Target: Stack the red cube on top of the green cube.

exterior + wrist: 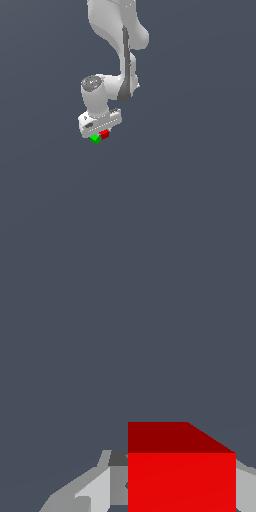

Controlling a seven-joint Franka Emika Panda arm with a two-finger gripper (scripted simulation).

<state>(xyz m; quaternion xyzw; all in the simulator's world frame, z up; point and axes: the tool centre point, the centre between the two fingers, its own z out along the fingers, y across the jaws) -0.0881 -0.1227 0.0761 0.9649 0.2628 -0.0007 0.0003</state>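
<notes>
The red cube (181,476) fills the near field of the wrist view, seated between the fingers (95,491) of the gripper (101,134). The jaws appear to be pinching it on two opposite side faces, though contact is not fully visible. In the exterior view, the green cube (95,139) lies at 8 o'clock from the red cube, just beside it and lower. The red cube looks rigid, light and smooth-faced; flat, centred side contact should prevent slipping or rotation.
</notes>
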